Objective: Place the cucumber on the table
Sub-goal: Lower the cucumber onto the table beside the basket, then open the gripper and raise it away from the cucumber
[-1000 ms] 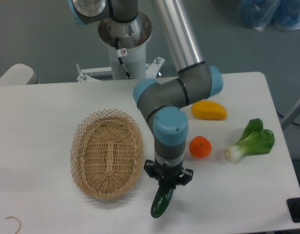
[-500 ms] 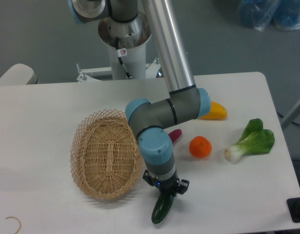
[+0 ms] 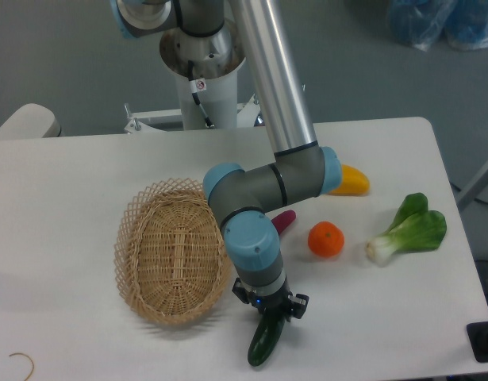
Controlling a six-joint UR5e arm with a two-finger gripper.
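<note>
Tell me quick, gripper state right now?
Gripper: closed on the cucumber, low over the table beside the basket.

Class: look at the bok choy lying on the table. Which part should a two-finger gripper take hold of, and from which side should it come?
Grip the bok choy by its thick white stem end, coming from above with fingers across the stem. It lies flat on the table; the stem looks firm and narrow, while the leaves are wide and soft. The orange lies near the stem but apart.

Wicker basket crowding the left of the hand, orange and bok choy well right, bare tabletop toward the front-right corner
</note>
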